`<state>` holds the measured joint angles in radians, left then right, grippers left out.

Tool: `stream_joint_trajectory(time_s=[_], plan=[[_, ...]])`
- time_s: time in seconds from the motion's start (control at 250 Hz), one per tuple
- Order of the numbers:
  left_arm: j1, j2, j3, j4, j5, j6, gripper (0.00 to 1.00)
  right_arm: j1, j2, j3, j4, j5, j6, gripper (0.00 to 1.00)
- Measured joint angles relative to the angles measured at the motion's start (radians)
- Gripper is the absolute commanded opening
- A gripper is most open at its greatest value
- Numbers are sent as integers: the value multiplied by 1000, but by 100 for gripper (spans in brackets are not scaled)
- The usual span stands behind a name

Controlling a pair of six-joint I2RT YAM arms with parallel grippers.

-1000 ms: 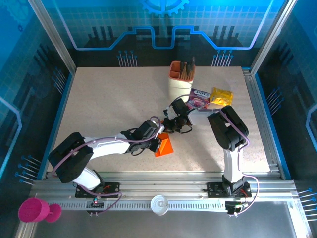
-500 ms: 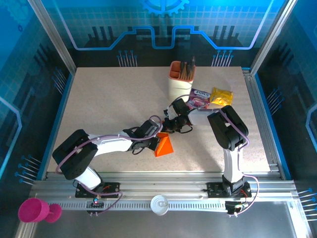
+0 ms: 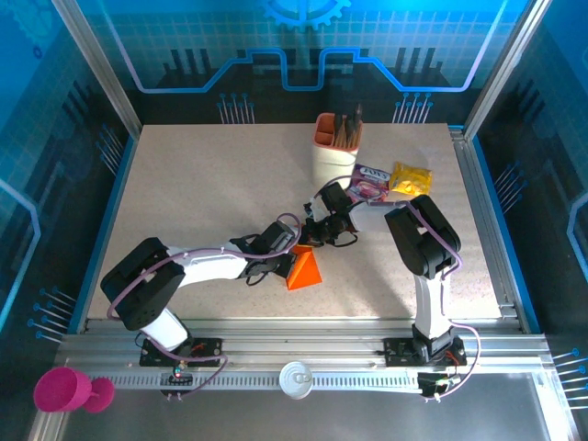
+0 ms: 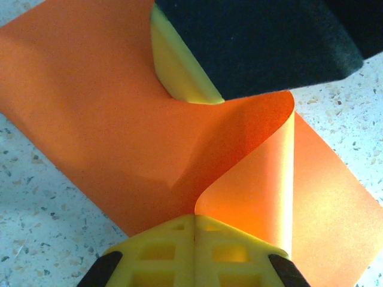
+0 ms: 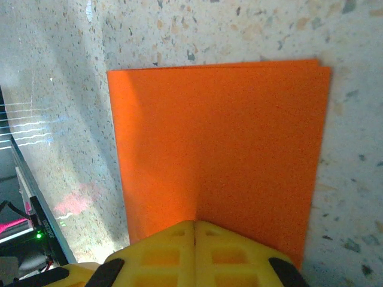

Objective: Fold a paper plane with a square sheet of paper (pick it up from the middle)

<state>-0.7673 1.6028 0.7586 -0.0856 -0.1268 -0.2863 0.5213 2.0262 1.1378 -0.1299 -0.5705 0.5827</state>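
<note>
The square sheet of paper (image 3: 306, 273) is bright orange and lies part folded on the table just in front of centre. In the left wrist view the paper (image 4: 90, 107) has one flap curled up off the table. My left gripper (image 4: 194, 216) is shut on that flap's edge; from above, the left gripper (image 3: 292, 260) is at the paper's left side. In the right wrist view my right gripper (image 5: 194, 223) is shut, its tips resting on the flat doubled paper (image 5: 221, 137). From above, the right gripper (image 3: 310, 243) is at the paper's far edge. One right finger (image 4: 179, 78) touches the paper just beyond the curl.
A beige-and-orange pen cup (image 3: 334, 152) stands behind the grippers. A pink snack packet (image 3: 370, 183) and a yellow one (image 3: 410, 178) lie at the back right. The speckled table (image 3: 202, 184) is bare on the left. A pink cup (image 3: 64, 390) sits off the table, front left.
The left arm has lowered its gripper slightly, and the paper's lifted flap looks about the same. The right arm has not moved.
</note>
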Motion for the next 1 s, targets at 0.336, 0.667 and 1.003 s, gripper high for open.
stream_joint_trajectory(time_s=[0.336, 0.667, 1.003], plan=[[0, 0, 0, 0, 0, -3, 0, -5, 1, -6, 12, -14, 0, 0], [0, -61, -26, 0, 4, -22, 0, -5, 2, -6, 12, -14, 0, 0], [0, -66, -28, 2, 4, -28, 0, -6, 3, -6, 15, -19, 2, 0]])
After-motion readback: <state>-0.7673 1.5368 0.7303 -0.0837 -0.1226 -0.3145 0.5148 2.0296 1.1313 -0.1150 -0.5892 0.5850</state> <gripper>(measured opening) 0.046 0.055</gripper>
